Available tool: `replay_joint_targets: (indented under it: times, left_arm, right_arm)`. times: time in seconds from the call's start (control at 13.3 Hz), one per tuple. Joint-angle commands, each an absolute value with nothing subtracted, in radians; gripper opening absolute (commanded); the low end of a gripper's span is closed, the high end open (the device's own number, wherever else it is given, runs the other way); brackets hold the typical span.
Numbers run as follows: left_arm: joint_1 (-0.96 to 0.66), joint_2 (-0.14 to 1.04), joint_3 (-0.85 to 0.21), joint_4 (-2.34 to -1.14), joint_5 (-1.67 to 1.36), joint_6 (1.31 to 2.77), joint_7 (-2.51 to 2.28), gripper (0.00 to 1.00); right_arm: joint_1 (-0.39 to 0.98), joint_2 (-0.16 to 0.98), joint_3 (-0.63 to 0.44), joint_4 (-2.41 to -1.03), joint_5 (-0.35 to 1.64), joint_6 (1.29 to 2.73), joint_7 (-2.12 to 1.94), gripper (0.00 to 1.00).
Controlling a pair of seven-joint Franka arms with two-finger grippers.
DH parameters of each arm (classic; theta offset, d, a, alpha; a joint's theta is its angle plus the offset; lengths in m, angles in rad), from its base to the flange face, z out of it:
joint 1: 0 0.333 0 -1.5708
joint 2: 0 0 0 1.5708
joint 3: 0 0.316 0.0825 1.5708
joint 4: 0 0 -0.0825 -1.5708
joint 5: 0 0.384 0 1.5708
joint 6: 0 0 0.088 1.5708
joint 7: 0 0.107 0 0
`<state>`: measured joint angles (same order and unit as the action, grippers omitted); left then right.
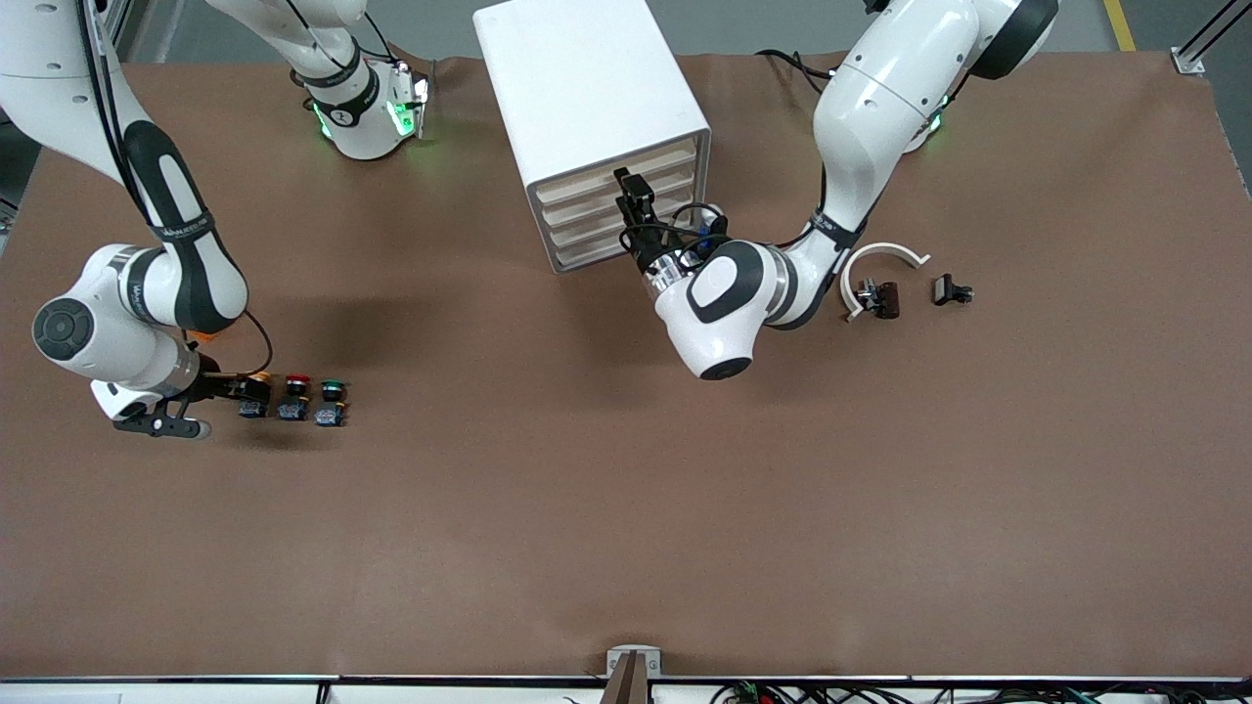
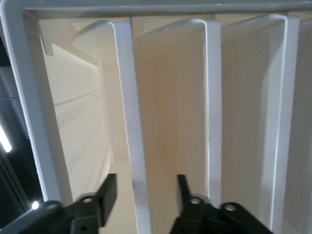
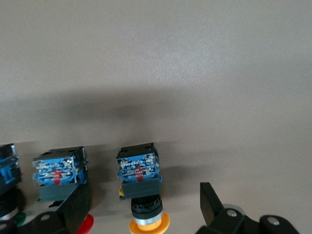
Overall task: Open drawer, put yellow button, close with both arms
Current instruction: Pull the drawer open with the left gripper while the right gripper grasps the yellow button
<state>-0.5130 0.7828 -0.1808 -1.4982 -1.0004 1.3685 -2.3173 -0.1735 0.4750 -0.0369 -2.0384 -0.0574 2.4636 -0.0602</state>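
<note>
On table: three buttons, yellow button [image 3: 144, 195] between open right gripper [image 3: 146, 207]; left gripper [image 2: 144, 195] open astride drawer [image 2: 130, 122] edge

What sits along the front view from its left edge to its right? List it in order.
right gripper → yellow button → red-capped button → green-capped button → white drawer cabinet → left gripper → white curved piece → small black part
</note>
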Motion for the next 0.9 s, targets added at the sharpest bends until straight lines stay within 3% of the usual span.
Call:
replay_joint_targets:
  times: [0.0,0.08,0.3,0.38,0.45,0.53,0.6,0.83]
  left_arm:
    - [-0.525,0.798,-0.179,-1.477,-1.028,1.348,-2.344,0.26]
    - [-0.523,0.798,-0.179,-1.477,-1.031,1.348,-2.344,0.17]
    - [-0.525,0.802,-0.178,-1.474,-1.032,1.348,-2.344,0.08]
    - [-0.519,0.802,-0.178,-1.474,-1.043,1.348,-2.345,0.05]
    - [-0.514,0.802,-0.176,-1.473,-1.054,1.348,-2.358,0.05]
    - [-0.514,0.802,-0.173,-1.473,-1.058,1.348,-2.364,0.05]
    - [-0.511,0.805,-0.169,-1.473,-1.058,1.348,-2.367,0.05]
    - [-0.465,0.816,-0.167,-1.467,-1.057,1.35,-2.364,0.05]
  right_arm:
    - [-0.192,0.523,-0.025,-2.014,-0.071,2.499,-0.109,1.0]
    - [-0.193,0.537,-0.025,-2.014,-0.071,2.519,-0.132,1.0]
    - [-0.198,0.554,-0.025,-2.014,-0.071,2.523,-0.146,1.0]
    - [-0.198,0.555,-0.025,-2.014,-0.071,2.522,-0.146,0.88]
    - [-0.198,0.555,-0.025,-2.014,-0.071,2.52,-0.146,0.67]
    - [-0.196,0.555,-0.025,-2.014,-0.071,2.52,-0.146,0.55]
    - [-0.196,0.555,-0.025,-2.013,-0.071,2.52,-0.146,0.47]
    - [-0.195,0.555,-0.025,-2.011,-0.071,2.52,-0.146,0.37]
